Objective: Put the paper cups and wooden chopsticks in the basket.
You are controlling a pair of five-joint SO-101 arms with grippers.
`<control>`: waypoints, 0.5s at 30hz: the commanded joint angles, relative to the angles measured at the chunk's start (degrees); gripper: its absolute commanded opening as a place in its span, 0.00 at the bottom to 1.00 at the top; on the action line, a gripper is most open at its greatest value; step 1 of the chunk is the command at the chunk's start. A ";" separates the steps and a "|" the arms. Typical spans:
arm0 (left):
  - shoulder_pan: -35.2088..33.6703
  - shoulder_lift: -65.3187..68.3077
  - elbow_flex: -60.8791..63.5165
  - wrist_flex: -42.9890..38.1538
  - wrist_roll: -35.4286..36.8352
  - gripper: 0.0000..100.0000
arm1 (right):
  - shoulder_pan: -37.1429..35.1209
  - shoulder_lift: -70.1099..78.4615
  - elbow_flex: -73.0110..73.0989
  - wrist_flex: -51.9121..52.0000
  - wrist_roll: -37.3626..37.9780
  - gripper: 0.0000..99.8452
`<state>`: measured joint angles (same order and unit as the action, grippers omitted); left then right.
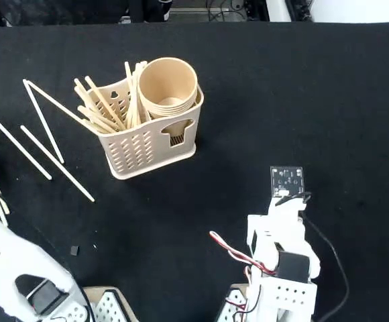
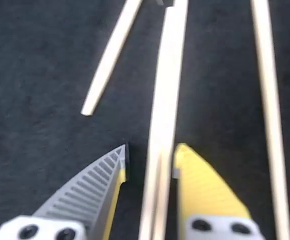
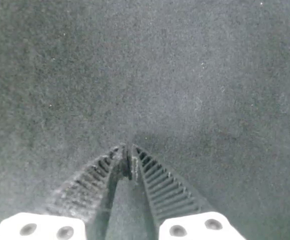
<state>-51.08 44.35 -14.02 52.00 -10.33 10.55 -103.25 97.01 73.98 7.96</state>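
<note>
The cream basket [image 1: 147,144] stands on the black table [image 1: 315,100], at about 10 o'clock from the table's middle. A nested stack of paper cups [image 1: 170,84] sits upright in its 3 o'clock end. A bundle of wooden chopsticks [image 1: 104,107] leans in its 9 o'clock end, tips fanning out over the rim. More loose chopsticks [image 1: 57,163] lie flat on the table at 9 o'clock from the basket, some crossing near their far ends. The nearest one reaches up to the basket's side. The left arm [image 1: 13,268] comes in from the 7 o'clock corner of the table. In its wrist view, the left gripper [image 2: 152,150] is spread, one grey finger and one yellow finger either side of two chopsticks lying side by side. The sticks lie close along the yellow finger, with a dark gap on the grey side. Two other chopsticks [image 2: 110,60] flank them on the cloth, apart from the gripper. The right arm [image 1: 282,248] sits at 5 o'clock from the basket, well apart from it. The right gripper [image 3: 128,160] has its ribbed fingers pressed together tip to tip over bare black table, pinching nothing.
</note>
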 commanded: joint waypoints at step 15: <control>3.30 7.03 -3.30 16.26 4.31 0.03 | -0.62 -3.82 -0.48 0.18 -0.18 0.01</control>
<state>-48.35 46.37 -16.57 59.47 -9.71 10.55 -103.25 97.01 73.98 7.96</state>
